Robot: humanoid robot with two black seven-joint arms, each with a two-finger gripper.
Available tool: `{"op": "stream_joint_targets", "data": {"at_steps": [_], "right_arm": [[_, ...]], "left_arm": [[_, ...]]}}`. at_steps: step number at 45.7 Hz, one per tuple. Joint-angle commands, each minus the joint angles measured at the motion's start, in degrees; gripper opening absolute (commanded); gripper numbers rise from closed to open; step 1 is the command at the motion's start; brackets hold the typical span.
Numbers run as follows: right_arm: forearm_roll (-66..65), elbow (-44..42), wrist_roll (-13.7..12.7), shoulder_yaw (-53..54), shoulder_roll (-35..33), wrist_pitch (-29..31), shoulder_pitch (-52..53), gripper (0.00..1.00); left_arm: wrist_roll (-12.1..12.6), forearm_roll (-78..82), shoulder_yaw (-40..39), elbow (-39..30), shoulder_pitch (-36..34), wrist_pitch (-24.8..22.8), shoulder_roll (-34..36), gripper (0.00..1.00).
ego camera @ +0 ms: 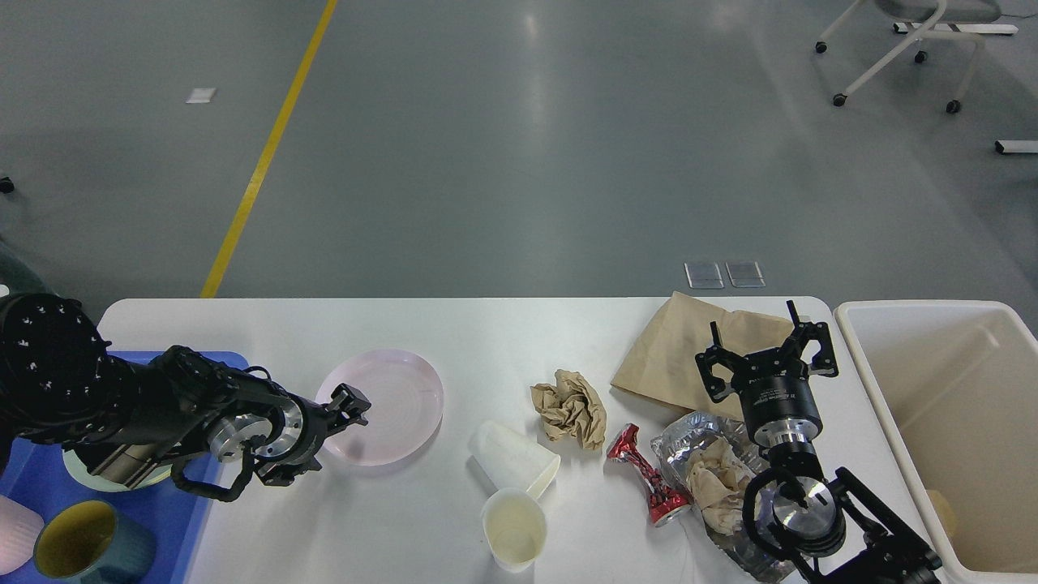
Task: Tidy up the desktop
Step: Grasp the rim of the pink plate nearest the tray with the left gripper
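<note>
The large white rectangular desktop point(268, 519) fills the lower half of the view. At 9 o'clock, the left gripper point(350, 410) touches the rim of the round pale pink plate point(393, 405); I cannot tell if its claw is open or closed. At 3 o'clock, the right gripper point(766, 353) has its fingers spread open and holds nothing, above the flat brown paper bag point(673, 353). The crumpled brown paper ball point(570, 408) lies near 6 o'clock, beside the crushed red can point(646, 474).
</note>
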Motion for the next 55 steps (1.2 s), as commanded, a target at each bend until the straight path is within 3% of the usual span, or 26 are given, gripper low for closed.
{"op": "stream_joint_targets", "data": {"at_steps": [1,9,13,40,52,55], "right_arm": [[0.0,0.01,0.0,0.0,0.0,-0.02,0.0,1.0],[0.0,0.01,0.0,0.0,0.0,-0.02,0.0,1.0],[0.0,0.01,0.0,0.0,0.0,0.07,0.0,1.0],[0.0,0.01,0.0,0.0,0.0,0.07,0.0,1.0],[0.0,0.01,0.0,0.0,0.0,-0.02,0.0,1.0],[0.0,0.01,0.0,0.0,0.0,0.07,0.0,1.0]], "left_arm": [[0.11,-1.87,-0.11,-0.09,0.58,-0.79,0.1,0.61],[0.2,-7.33,0.42,0.0,0.58,-0.62,-0.26,0.57],[0.2,-8.82,0.51,0.08,0.58,-0.44,-0.08,0.47],[0.38,-9.61,0.6,0.7,1.46,-0.62,0.1,0.31],[0.64,-9.62,0.68,0.61,1.28,-1.5,0.18,0.16],[1.25,-9.61,0.68,0.61,1.28,-1.67,0.18,0.09]]}}
